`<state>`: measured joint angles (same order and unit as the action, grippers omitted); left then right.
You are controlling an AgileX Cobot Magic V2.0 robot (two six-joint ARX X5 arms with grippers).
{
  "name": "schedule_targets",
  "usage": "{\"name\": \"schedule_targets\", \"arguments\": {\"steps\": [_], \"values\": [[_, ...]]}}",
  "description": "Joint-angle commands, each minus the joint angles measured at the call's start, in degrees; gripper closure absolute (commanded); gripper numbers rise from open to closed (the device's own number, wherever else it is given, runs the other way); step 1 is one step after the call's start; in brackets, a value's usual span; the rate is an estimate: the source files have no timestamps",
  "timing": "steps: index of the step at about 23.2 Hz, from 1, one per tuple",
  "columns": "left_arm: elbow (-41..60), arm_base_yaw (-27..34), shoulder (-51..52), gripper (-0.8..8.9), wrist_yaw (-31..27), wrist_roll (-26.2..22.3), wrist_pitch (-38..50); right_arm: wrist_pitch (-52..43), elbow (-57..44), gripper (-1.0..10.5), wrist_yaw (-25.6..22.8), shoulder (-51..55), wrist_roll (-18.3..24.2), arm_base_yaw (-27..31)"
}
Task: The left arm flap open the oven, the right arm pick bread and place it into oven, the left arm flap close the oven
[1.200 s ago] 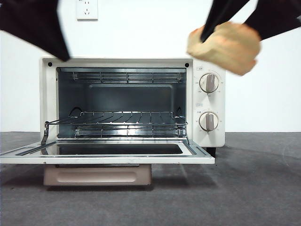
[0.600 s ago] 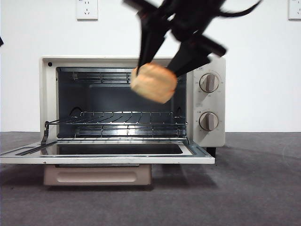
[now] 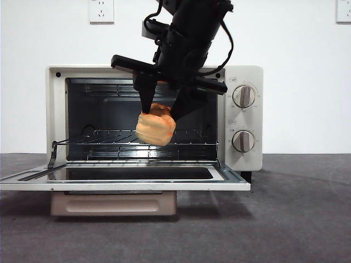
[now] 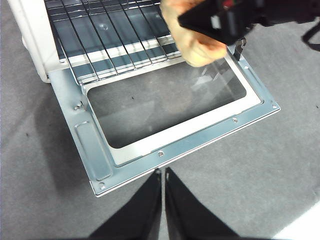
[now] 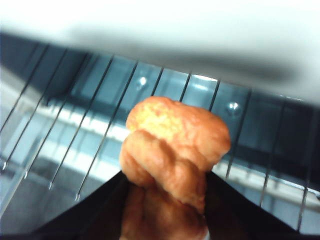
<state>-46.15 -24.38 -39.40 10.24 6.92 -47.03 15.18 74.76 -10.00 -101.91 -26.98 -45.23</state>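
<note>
The cream-white oven (image 3: 245, 118) stands with its glass door (image 3: 125, 179) flapped down flat. My right gripper (image 3: 162, 112) comes down from above in front of the oven's mouth, shut on the golden-orange bread (image 3: 156, 127), which hangs just above the front of the wire rack (image 3: 148, 143). In the right wrist view the bread (image 5: 172, 150) sits between the two black jaws, over the rack wires (image 5: 95, 145). My left gripper (image 4: 163, 172) is shut and empty, above the floor just off the open door's outer edge (image 4: 165, 155). The left wrist view also shows the bread (image 4: 192, 42).
The grey carpeted surface (image 3: 296, 219) runs around the oven. The lowered door juts toward the front, with the beige handle (image 3: 113, 204) under it. Two grey knobs (image 3: 243, 96) sit on the oven's right panel. A white wall with a socket (image 3: 101, 10) is behind.
My right gripper has carried the bread from the upper right, left and down, to the oven's mouth just above the rack. The other arm's black tip has left the front view's top left.
</note>
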Motion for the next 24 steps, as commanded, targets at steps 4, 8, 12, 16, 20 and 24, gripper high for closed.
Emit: {"name": "schedule_targets", "arguments": {"steps": [4,8,12,16,20,24], "values": [[-0.3,-0.2,-0.2,7.97,-0.2,-0.7,0.2,-2.5,1.4,7.4,-4.0,-1.4,-1.5,0.1],[-0.3,-0.2,-0.2,7.97,-0.2,-0.7,0.2,-1.3,1.4,6.3,-4.0,-1.6,-1.5,0.5],[-0.3,-0.2,-0.2,7.97,-0.2,-0.7,0.1,-0.8,1.4,6.2,-4.0,-1.6,-1.5,0.5],[-0.3,-0.2,-0.2,7.97,-0.2,-0.7,-0.2,-0.6,1.4,5.9,-4.0,-1.6,-1.5,0.5],[-0.3,-0.2,-0.2,7.97,-0.2,-0.7,-0.2,-0.6,1.4,5.4,-4.0,-1.6,-1.5,0.5],[-0.3,-0.2,-0.3,7.97,-0.2,-0.7,-0.2,0.1,1.4,5.4,-3.7,-0.9,-1.4,0.3]]}}
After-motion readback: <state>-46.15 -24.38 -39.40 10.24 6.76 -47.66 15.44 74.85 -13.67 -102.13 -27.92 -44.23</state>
